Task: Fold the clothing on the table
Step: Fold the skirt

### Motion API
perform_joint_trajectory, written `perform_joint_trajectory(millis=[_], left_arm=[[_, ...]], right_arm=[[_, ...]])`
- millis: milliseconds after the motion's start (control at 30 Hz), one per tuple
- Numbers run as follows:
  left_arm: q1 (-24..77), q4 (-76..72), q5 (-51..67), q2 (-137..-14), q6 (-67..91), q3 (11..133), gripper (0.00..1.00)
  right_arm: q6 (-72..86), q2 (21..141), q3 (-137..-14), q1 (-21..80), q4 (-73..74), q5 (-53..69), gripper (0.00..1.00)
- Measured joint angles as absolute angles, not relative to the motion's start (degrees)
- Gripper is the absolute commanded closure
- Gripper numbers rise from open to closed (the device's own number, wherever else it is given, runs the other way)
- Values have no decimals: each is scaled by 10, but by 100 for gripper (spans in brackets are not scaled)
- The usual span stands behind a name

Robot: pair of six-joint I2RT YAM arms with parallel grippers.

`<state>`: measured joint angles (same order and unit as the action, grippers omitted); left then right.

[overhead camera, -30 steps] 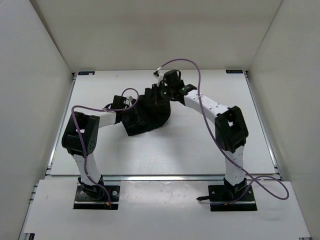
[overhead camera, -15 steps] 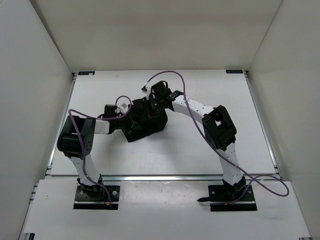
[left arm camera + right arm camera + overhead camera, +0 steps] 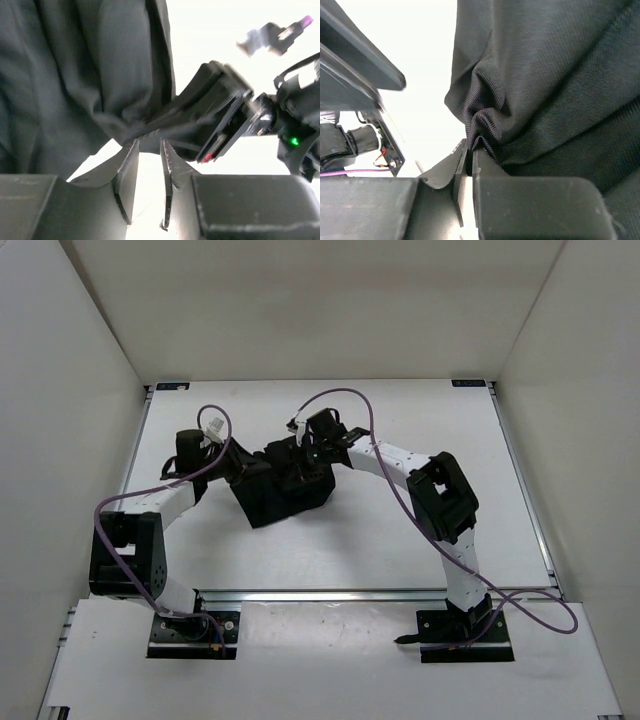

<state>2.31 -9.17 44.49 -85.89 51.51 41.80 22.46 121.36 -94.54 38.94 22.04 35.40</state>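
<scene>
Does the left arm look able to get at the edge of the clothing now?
Likely yes: the left gripper sits right at an edge of the clothing, jaws apart, with nothing in between.

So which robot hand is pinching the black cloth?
The right gripper: its fingers are shut on a fold of the clothing. The left gripper stands open, with a bare gap between its fingers.

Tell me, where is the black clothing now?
In the top view the clothing sits bunched near the middle of the table, between the left gripper and the right gripper.
</scene>
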Motion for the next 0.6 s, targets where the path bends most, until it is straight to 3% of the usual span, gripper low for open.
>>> perform_joint_trajectory(millis=[100, 333, 600], left_arm=[[32, 6, 388, -855, 435, 469, 67], [42, 149, 290, -865, 346, 430, 70], [104, 189, 247, -934, 304, 446, 74]], right_arm=[[225, 1214, -930, 389, 215, 352, 100], [225, 1213, -919, 385, 210, 347, 100], [236, 1162, -820, 364, 166, 338, 100]])
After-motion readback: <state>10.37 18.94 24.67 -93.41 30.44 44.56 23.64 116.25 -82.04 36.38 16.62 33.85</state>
